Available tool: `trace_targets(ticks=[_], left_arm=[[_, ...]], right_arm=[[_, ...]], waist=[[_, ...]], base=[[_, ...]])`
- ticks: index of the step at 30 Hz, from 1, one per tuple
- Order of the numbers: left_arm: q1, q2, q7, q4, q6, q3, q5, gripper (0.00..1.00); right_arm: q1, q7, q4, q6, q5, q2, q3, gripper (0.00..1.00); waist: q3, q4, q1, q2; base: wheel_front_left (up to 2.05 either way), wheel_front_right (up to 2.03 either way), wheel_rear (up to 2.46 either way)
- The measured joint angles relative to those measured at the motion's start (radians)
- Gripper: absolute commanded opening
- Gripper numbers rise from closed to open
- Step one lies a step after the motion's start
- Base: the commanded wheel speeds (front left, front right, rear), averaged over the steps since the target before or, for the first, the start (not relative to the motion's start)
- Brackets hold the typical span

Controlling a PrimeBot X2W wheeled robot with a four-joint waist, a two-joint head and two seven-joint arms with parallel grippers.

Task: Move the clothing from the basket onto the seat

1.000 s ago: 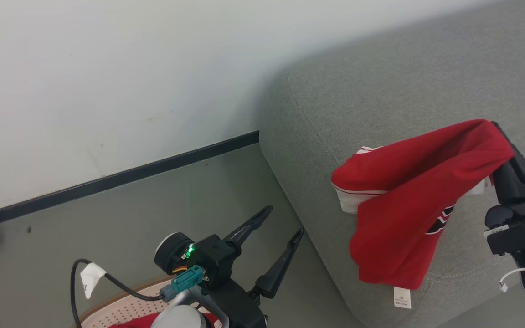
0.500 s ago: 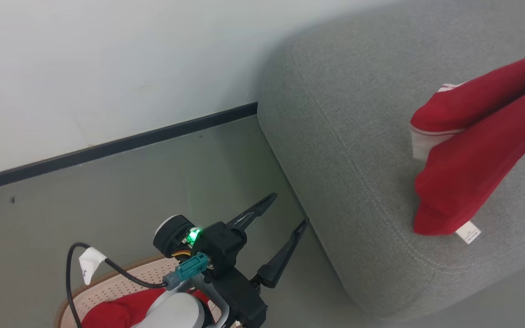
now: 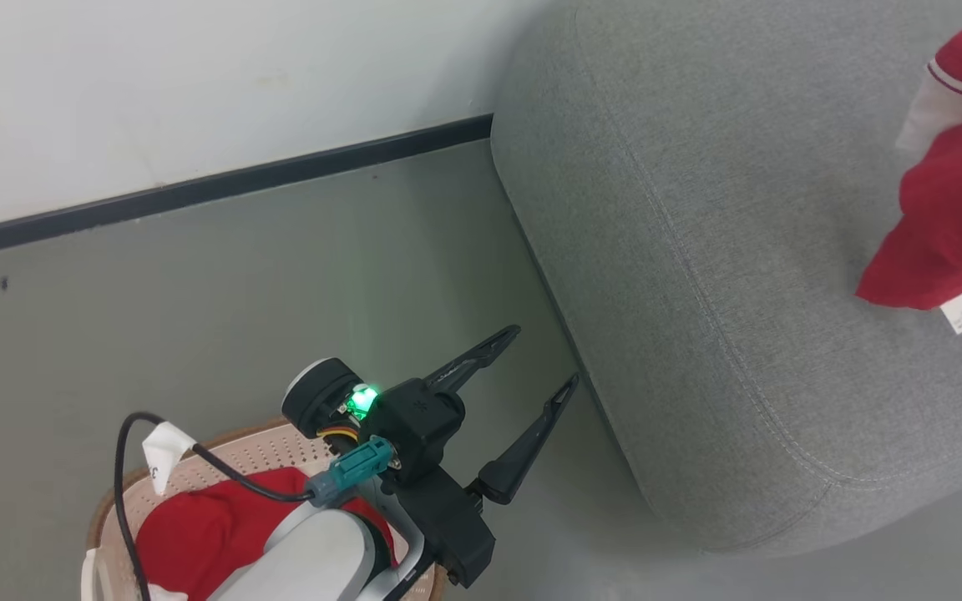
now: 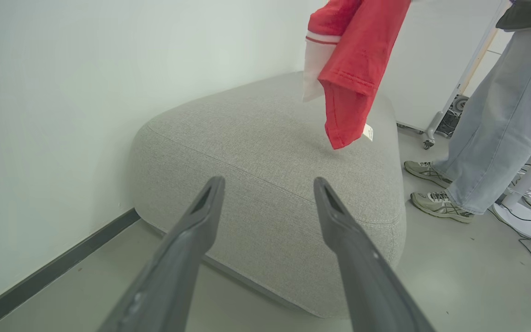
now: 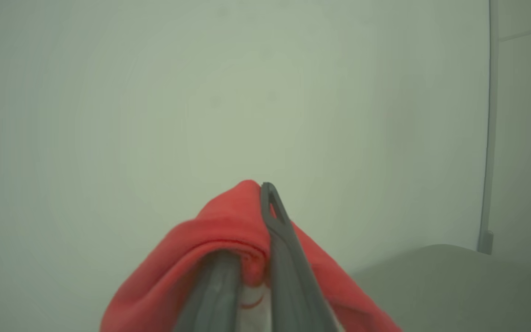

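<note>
Clothing [image 3: 949, 217] clenched in right pincer [image 5: 252, 226] above grey seat [image 3: 698, 250]; left pincer [image 3: 544, 357] released, over floor [image 3: 239, 292]

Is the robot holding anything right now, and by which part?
Yes: the right tool is shut on a bunched fold of the red shirt, which hangs over the seat. The left tool is open and empty.

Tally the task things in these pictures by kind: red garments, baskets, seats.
Red garments: 2 (hanging garment, basket garment)
Basket: 1
Seat: 1
Total: 4
</note>
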Motion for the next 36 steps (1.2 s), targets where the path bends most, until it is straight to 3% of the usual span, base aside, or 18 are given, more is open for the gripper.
trace_targets(ticks=[13,21,26,36], left_arm=[[-0.073,0.017,0.038,-0.052,0.000,-0.002,0.029,1.00],[-0.088,0.042,0.049,-0.053,-0.001,0.000,0.034,1.00],[-0.092,0.044,0.048,-0.040,-0.001,-0.001,0.034,1.00],[-0.092,0.053,0.040,-0.022,-0.001,0.002,0.033,1.00]], right_arm=[[-0.087,0.000,0.145,0.001,-0.044,0.007,0.000,0.00],[-0.109,0.000,0.210,0.007,-0.091,0.086,0.041,0.00],[-0.055,0.000,0.259,0.009,-0.124,0.128,0.091,0.00],[0.033,0.000,0.362,0.009,-0.148,0.149,0.178,0.00]], waist=[[0.123,0.032,0.0001,0.0000],[0.188,0.040,0.0000,0.0001],[0.202,0.036,0.0000,0.0001],[0.190,0.030,-0.0002,-0.0001]], base=[[0.00,0.00,0.00],[0.00,0.00,0.00],[0.00,0.00,0.00],[0.00,0.00,0.00]])
